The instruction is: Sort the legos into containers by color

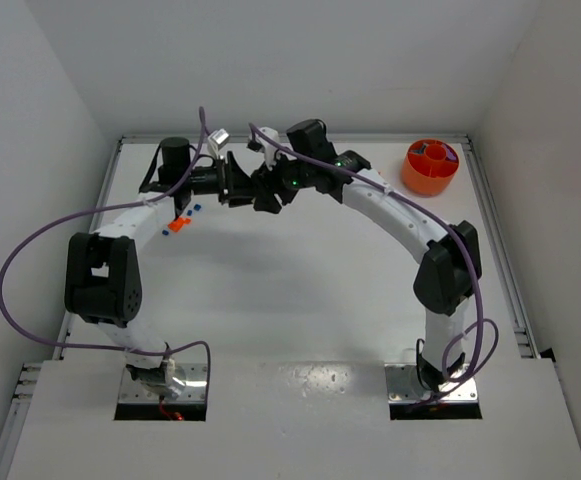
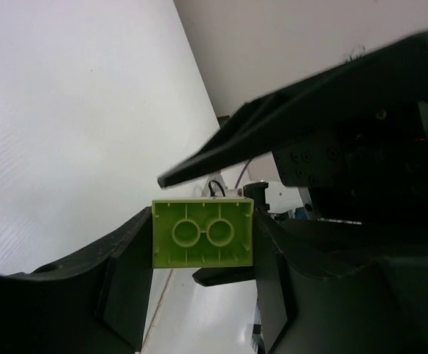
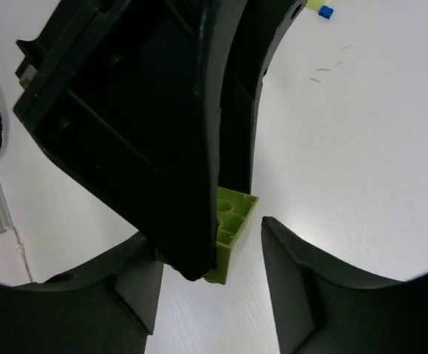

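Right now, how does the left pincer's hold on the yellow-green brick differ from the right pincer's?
The left pincer is shut on the yellow-green brick, a finger against each side; the right pincer only straddles it, with a gap showing at one finger. In the top view the left pincer reaches in from the left, the right pincer from the right. Both are at the same brick.

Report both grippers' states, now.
Left gripper: shut on the yellow-green lego.
Right gripper: open, jaws straddling that lego, not yet gripping it.
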`<action>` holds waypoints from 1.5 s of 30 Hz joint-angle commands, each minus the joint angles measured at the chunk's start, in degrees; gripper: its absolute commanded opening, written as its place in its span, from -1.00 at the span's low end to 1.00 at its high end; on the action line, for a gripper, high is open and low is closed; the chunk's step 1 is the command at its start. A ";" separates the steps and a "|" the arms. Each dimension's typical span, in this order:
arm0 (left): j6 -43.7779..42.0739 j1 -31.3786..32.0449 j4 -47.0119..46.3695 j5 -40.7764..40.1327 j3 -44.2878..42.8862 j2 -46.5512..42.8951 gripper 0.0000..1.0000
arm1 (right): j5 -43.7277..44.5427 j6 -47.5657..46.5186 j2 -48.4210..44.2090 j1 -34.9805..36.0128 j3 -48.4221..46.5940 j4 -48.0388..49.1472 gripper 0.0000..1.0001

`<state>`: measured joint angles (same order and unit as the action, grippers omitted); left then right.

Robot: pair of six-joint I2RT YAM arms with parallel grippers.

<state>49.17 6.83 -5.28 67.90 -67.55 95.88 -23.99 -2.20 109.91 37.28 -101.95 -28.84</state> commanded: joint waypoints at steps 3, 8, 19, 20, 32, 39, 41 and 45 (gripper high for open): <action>0.67 0.55 -1.75 1.28 0.84 -0.07 -0.63 | 2.72 -0.44 -1.44 0.34 -1.94 3.26 -0.08; -0.91 0.55 -1.23 0.05 1.37 -0.07 -0.40 | 3.85 -0.44 -4.26 0.34 1.48 5.02 -0.55; -7.32 -10.16 6.16 -8.21 -2.23 -1.13 0.81 | 12.28 -2.37 -16.47 -2.65 16.16 5.20 -0.82; -7.94 -11.21 7.55 -8.83 -2.76 -1.13 0.83 | 13.08 -2.37 -17.00 -3.69 16.78 4.41 -0.82; -38.67 -5.62 26.64 -40.58 -13.84 -8.06 0.99 | 19.15 -1.23 -11.22 -25.92 8.55 -8.77 -0.84; -40.91 0.55 27.78 -52.52 -14.45 -11.77 0.99 | 23.72 -1.76 3.71 -34.37 -11.57 -18.52 -0.84; -39.68 1.07 27.78 -51.91 -14.45 -11.76 0.99 | 24.42 -1.76 8.02 -35.07 -19.38 -22.12 -0.84; -39.15 2.22 27.25 -51.38 -14.98 -11.24 0.99 | 27.67 -1.76 12.69 -35.61 -21.00 -21.61 -0.84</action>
<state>10.48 8.21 21.63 18.37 -81.17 84.47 0.54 -3.51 120.75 1.61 -119.87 -46.61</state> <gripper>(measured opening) 0.995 0.373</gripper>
